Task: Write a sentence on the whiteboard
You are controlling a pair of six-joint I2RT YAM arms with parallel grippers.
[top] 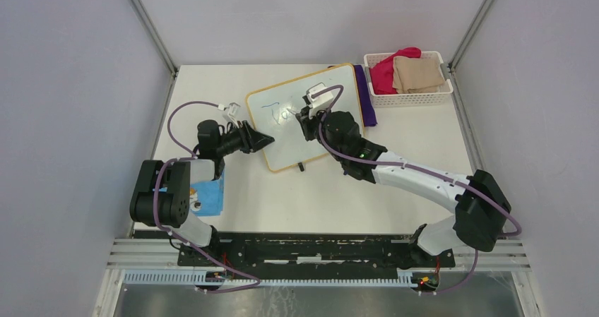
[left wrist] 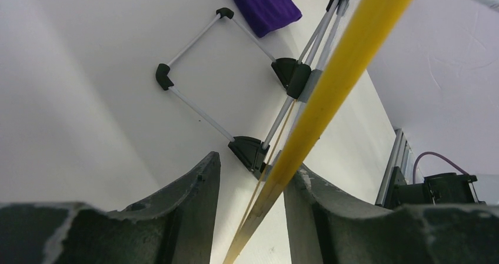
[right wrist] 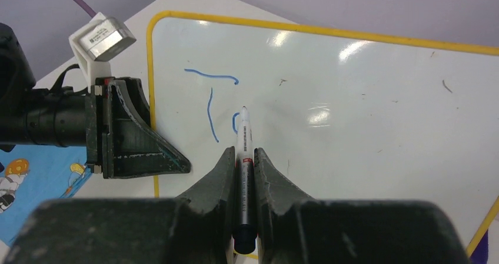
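One marker [right wrist: 244,152] on whiteboard [top: 286,144], purple cloth [top: 366,98], basket [top: 410,99] beside, booklet [top: 212,193] apart

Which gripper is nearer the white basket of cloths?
Right. The right gripper hangs over the whiteboard, with the basket off to its right; the left gripper sits at the whiteboard's opposite edge, farther away.

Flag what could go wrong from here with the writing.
1. The left gripper straddles the edge of the whiteboard with a gap beside it, not clamped. The board looks propped on a wire stand, so marker pressure could shift it and skew the letters.
2. The right gripper pinches the marker, tip on the board, with only a T and part of a letter written. If the marker slips, strokes may skip.
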